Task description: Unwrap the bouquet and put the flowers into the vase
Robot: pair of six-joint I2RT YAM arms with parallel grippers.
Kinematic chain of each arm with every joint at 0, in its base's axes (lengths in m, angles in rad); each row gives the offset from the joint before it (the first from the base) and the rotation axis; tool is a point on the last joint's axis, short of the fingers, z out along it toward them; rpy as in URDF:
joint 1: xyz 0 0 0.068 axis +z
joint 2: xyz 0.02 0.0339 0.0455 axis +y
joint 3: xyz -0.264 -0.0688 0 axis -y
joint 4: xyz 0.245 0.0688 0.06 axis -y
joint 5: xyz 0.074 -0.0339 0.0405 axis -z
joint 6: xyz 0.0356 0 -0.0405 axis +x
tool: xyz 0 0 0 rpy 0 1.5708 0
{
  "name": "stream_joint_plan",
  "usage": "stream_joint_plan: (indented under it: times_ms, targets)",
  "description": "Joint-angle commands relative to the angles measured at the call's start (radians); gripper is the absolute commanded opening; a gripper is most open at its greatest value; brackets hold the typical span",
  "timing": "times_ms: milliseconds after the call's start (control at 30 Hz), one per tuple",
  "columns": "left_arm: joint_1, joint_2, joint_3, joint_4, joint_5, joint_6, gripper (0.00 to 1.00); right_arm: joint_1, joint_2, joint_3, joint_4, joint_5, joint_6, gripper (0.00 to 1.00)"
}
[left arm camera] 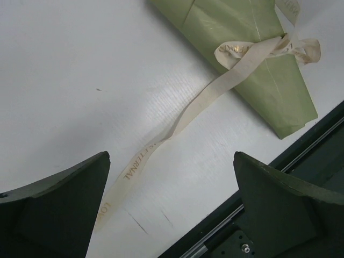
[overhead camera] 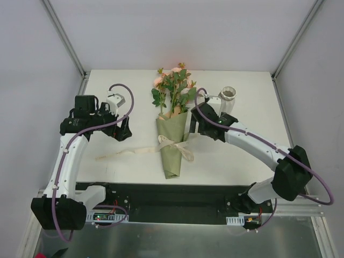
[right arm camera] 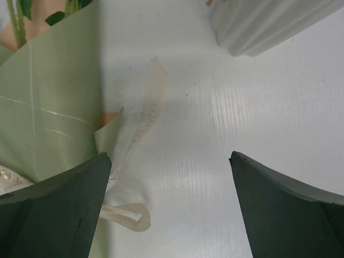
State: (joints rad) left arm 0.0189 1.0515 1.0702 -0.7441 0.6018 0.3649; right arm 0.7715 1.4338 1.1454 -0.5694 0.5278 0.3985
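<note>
1. The bouquet of peach-pink roses in an olive kraft-paper cone [overhead camera: 173, 141] lies mid-frame in the overhead view, blooms toward the top. Its cream ribbon bow [overhead camera: 171, 144] is tied, and the long ribbon tail [left arm camera: 177, 121] trails to the lower left.
2. The left gripper [overhead camera: 122, 128] hovers over that tail, jaws wide apart and empty. With nothing pinning the cone, a pull may drag the light bouquet instead of loosening the knot.
3. The right gripper [overhead camera: 192, 124], equally spread and empty, sits just beside the cone's right edge. The small ribbed grey-white vase [overhead camera: 228, 98] stands near it, upper right, and a careless sweep could topple it.
4. The thin paper could crumple over the stems.
</note>
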Motion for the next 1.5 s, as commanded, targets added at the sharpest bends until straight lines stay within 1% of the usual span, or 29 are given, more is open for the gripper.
stream_joint_plan:
  times_ms: [0,67,100,167,267,433,567,633,767,833,1000,1033,1100,1133,1200,1233,1300,1333,1400,1433,1467]
  targets:
    - [-0.088,0.043,-0.027,-0.021,-0.022,0.106,0.99,-0.049,0.089,0.002,0.011,-0.063,0.178,0.97]
    - [-0.125,0.07,-0.039,-0.006,-0.069,0.124,0.99,-0.057,0.106,-0.021,0.022,-0.098,0.23,0.97]
    - [-0.158,0.099,-0.053,-0.001,-0.08,0.138,0.99,-0.058,0.109,-0.035,0.057,-0.112,0.246,0.97]
    - [-0.187,0.151,-0.064,0.02,-0.111,0.147,0.99,-0.061,0.105,-0.079,0.112,-0.144,0.282,0.98]
    - [-0.258,0.203,-0.07,0.054,-0.14,0.155,0.99,-0.069,0.105,-0.122,0.157,-0.179,0.358,0.99]
    - [-0.379,0.286,-0.07,0.12,-0.157,0.152,0.99,-0.077,0.132,-0.139,0.2,-0.247,0.451,0.94]
    - [-0.447,0.343,-0.078,0.169,-0.177,0.155,0.99,-0.083,0.177,-0.128,0.223,-0.287,0.52,0.9]
    - [-0.465,0.386,-0.082,0.186,-0.197,0.166,0.99,-0.086,0.206,-0.118,0.23,-0.31,0.542,0.89]
    - [-0.482,0.442,-0.101,0.232,-0.192,0.192,0.98,-0.086,0.253,-0.102,0.232,-0.324,0.592,0.84]
    - [-0.496,0.455,-0.113,0.267,-0.21,0.2,0.98,-0.086,0.26,-0.105,0.235,-0.324,0.606,0.83]
    - [-0.524,0.481,-0.157,0.365,-0.224,0.218,0.99,-0.087,0.281,-0.099,0.238,-0.324,0.628,0.75]
    - [-0.53,0.484,-0.164,0.403,-0.229,0.221,0.99,-0.087,0.286,-0.095,0.238,-0.324,0.628,0.7]
    - [-0.534,0.498,-0.174,0.428,-0.231,0.221,0.97,-0.087,0.289,-0.085,0.226,-0.315,0.632,0.64]
    - [-0.543,0.501,-0.176,0.44,-0.231,0.22,0.97,-0.086,0.287,-0.085,0.223,-0.31,0.635,0.54]
    - [-0.556,0.51,-0.187,0.469,-0.241,0.229,0.97,-0.087,0.277,-0.096,0.223,-0.304,0.643,0.44]
    - [-0.568,0.512,-0.193,0.482,-0.252,0.235,0.96,-0.087,0.272,-0.101,0.221,-0.295,0.651,0.33]
    - [-0.577,0.516,-0.207,0.517,-0.273,0.24,0.96,-0.086,0.258,-0.11,0.218,-0.282,0.655,0.26]
    - [-0.579,0.518,-0.208,0.523,-0.27,0.238,0.95,-0.086,0.255,-0.113,0.215,-0.279,0.661,0.19]
    - [-0.583,0.521,-0.21,0.537,-0.26,0.233,0.94,-0.087,0.241,-0.122,0.212,-0.276,0.663,0.15]
    - [-0.586,0.522,-0.21,0.54,-0.258,0.233,0.94,-0.087,0.24,-0.124,0.213,-0.276,0.665,0.09]
    - [-0.593,0.528,-0.208,0.545,-0.258,0.235,0.9,-0.087,0.234,-0.125,0.207,-0.273,0.665,0.06]
